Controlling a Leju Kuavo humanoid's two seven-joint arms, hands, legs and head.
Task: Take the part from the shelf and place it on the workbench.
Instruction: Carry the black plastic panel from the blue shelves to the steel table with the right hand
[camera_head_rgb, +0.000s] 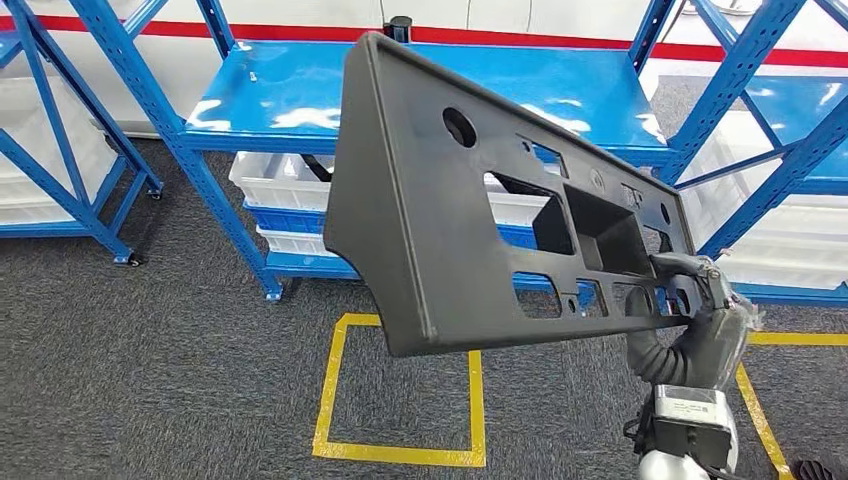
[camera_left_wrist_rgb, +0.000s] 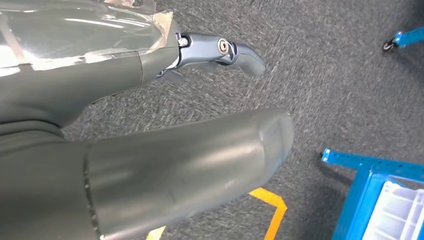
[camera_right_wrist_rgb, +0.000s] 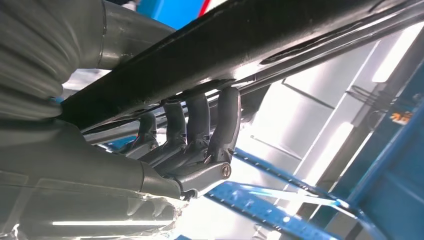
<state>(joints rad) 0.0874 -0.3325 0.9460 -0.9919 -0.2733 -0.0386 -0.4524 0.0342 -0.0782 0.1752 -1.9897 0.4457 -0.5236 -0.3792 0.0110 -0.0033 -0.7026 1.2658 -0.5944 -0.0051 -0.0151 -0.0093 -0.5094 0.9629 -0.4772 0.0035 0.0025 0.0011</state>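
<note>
The part (camera_head_rgb: 440, 190) is a long dark grey plastic panel with several cut-outs, lifted in the air and tilted, in front of the blue shelf (camera_head_rgb: 300, 95). My right hand (camera_head_rgb: 705, 300) grips its lower right end. In the right wrist view the fingers (camera_right_wrist_rgb: 200, 125) curl up around the part's dark edge (camera_right_wrist_rgb: 240, 45). My left hand (camera_left_wrist_rgb: 150, 145) hangs over the grey carpet with nothing in it, its thumb and a finger (camera_left_wrist_rgb: 225, 52) spread apart.
White crates (camera_head_rgb: 275, 180) sit on the lower levels of the blue shelf. More blue racks stand at the left (camera_head_rgb: 70, 130) and right (camera_head_rgb: 770, 110). A yellow taped square (camera_head_rgb: 400, 390) marks the grey carpet in front.
</note>
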